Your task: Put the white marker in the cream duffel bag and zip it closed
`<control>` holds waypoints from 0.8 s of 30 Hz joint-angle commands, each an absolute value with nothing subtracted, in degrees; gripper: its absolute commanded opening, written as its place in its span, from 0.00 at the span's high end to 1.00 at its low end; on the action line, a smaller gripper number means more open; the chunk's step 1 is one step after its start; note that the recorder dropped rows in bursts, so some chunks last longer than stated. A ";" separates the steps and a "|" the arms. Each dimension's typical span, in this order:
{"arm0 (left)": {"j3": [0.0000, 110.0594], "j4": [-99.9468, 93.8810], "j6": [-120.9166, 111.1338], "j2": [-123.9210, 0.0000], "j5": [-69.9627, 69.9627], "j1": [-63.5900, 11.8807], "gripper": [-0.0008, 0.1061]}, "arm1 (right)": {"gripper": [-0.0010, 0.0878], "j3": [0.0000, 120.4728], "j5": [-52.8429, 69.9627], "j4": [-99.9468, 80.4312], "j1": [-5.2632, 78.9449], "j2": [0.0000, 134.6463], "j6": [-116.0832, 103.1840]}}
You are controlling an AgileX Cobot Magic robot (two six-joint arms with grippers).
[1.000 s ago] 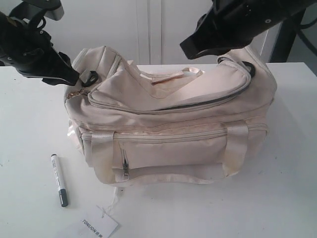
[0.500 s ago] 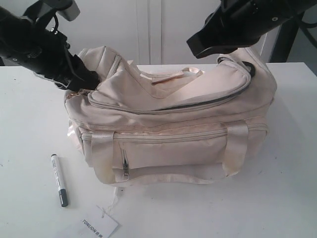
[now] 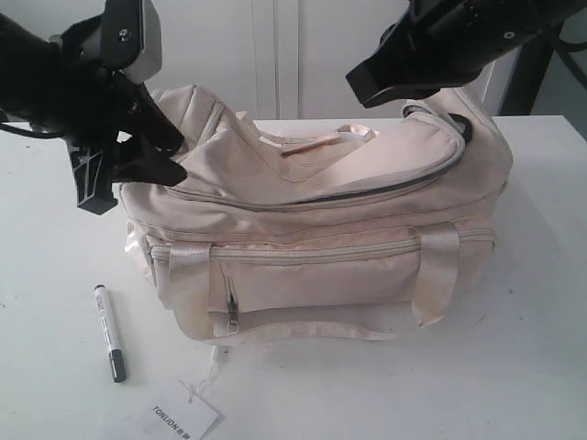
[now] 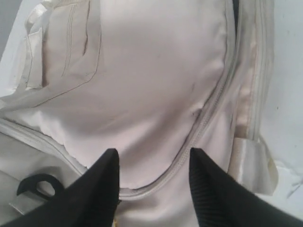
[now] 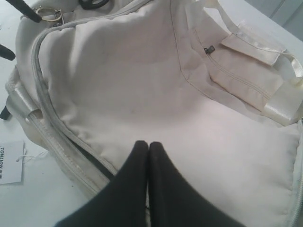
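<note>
A white counter (image 3: 523, 367) runs to a pale panelled wall (image 3: 275, 55), and the bag (image 3: 321, 266) sits across its middle, long side facing the exterior view. Bare counter lies to the right of the bag and in front of it. On the left front the marker (image 3: 109, 332) lies flat on the counter, outside the bag, dark cap toward the near edge. It is clear of the bag's corner and well apart from both arms. A paper tag (image 3: 183, 417) lies near it at the bottom edge of the view, tied by a thread that leads back to the bag. The bag's curved top flap lies down, but a dark slit (image 3: 394, 186) shows under its front edge toward the right end. The left pincer (image 4: 152, 152) is at the bag's left end, fingers (image 4: 106, 175) spread, with the curve of the zipper seam (image 4: 203, 123) passing between them. Whether they touch the fabric I cannot tell. A black D-ring (image 4: 40, 183) sits just beside one finger. The right pincer (image 5: 147, 143) hangs above the right half of the flap, its tips pressed together and pinching nothing. Across the flap from it, the gold ring (image 5: 47, 13) lies at the bag's far end.
</note>
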State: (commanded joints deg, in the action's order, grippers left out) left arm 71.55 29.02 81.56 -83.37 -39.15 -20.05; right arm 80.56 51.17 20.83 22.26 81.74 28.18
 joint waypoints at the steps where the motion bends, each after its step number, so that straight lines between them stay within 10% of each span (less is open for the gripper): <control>1: 71.18 28.55 83.17 -83.37 -38.64 -20.05 0.52 | 0.99 80.56 51.17 20.83 22.26 81.74 28.18; 24: 66.58 30.21 101.80 -84.03 -29.64 -20.05 0.52 | 0.99 80.56 50.94 20.80 22.26 81.74 28.18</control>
State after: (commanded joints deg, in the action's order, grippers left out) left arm 66.58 30.21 101.80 -84.03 -29.64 -20.05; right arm 80.56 50.94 20.80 22.26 81.74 28.18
